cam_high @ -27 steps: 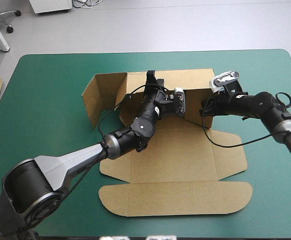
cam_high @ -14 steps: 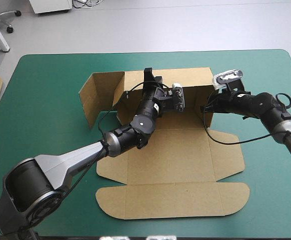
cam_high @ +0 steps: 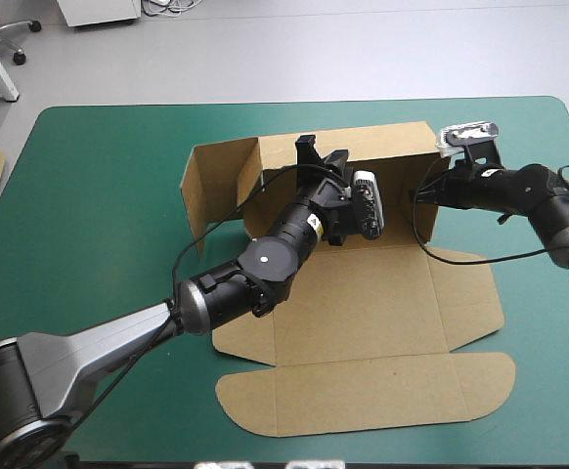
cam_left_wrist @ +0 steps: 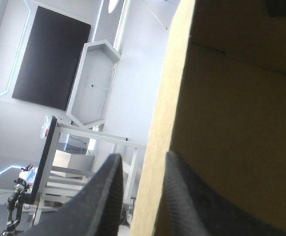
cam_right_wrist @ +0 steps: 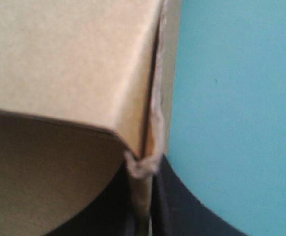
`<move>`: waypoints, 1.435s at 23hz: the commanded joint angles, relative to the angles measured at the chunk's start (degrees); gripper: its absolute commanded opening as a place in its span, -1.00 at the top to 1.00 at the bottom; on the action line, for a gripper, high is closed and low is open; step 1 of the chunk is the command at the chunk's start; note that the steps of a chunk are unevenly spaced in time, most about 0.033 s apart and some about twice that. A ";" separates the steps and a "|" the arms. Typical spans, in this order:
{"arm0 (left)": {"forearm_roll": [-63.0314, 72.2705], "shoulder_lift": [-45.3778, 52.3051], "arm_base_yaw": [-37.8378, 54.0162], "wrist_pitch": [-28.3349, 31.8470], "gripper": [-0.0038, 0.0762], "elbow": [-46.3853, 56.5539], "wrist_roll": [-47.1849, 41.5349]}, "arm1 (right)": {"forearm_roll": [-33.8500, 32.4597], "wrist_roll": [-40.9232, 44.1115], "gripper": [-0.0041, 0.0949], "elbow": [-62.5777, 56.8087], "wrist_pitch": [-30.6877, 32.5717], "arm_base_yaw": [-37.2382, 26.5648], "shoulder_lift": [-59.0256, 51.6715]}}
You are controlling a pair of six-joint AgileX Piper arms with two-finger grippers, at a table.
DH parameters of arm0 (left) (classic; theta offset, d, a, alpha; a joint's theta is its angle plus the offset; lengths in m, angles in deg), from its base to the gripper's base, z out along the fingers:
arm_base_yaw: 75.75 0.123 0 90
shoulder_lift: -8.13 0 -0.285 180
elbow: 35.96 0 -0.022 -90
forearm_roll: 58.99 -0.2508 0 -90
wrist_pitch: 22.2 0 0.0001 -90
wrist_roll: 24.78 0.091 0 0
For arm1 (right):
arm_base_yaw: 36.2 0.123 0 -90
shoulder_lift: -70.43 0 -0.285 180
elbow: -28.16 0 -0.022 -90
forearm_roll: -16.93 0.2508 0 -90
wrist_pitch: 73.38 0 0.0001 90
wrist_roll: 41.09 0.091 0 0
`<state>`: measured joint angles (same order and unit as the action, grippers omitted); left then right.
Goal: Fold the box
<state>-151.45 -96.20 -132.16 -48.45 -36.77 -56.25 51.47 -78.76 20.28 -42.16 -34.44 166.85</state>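
While the brown box (cam_high: 363, 293) lay mid-desk (cam_high: 99, 176), its left side flap (cam_high: 211, 186) stood raised and swung outward. At the upright rear wall (cam_high: 382, 147), the left end effector (cam_left_wrist: 142, 160) was part open at the wall's top edge. The right end effector (cam_right_wrist: 143, 167) was clamped on board at that wall's right corner. Judged step: squaring up the rear wall. To do it well, both grips needed to hold firm and move together, with the wall vertical on its crease. An uneven pull would likely twist it or drag the sheet. The front lid panel (cam_high: 363, 396) lay flat.
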 commanded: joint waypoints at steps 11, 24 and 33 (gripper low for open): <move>-8.60 8.99 11.80 7.91 0.37 -10.04 -0.75 | -10.89 14.03 0.98 4.18 7.28 -2.01 -2.28; 40.87 5.52 55.61 -15.05 0.37 -15.72 -3.05 | -14.35 19.22 0.98 5.05 12.45 -2.01 -2.28; 70.63 3.14 59.85 -29.06 0.94 -15.72 27.29 | -15.94 22.36 0.98 21.40 27.11 -2.01 -0.37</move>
<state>-81.59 -95.69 -72.49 -75.83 -50.62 -32.35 34.09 -56.99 34.64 -17.93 -35.91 167.48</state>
